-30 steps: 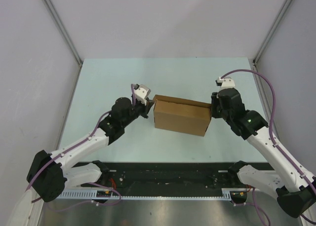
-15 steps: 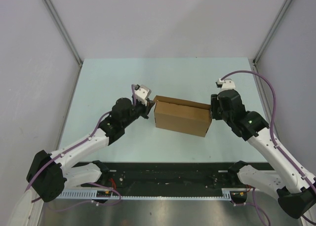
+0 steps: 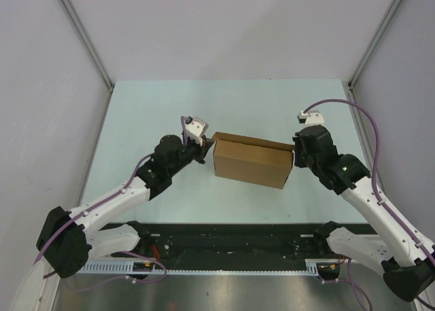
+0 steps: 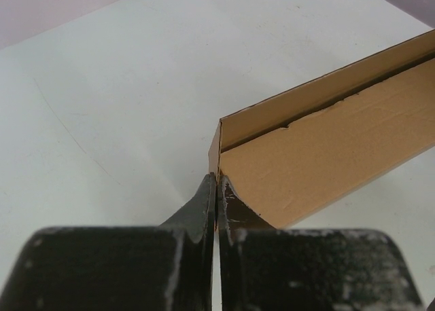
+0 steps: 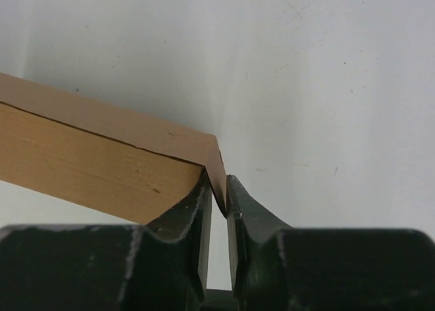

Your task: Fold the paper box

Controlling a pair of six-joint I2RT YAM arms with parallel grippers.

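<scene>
Clamping paper box, L pincer, R pincer

From where I stand, the paper box is plain brown cardboard, matt and unprinted, and its cut edges look a little ragged. The table is a smooth pale mint sheet with a faint sheen and fine scratches. The left gripper and right gripper are matt black, scuffed whitish. At the table's 6 o'clock lies a brushed metal plate. The arm shells look like glossy white plastic.
</scene>
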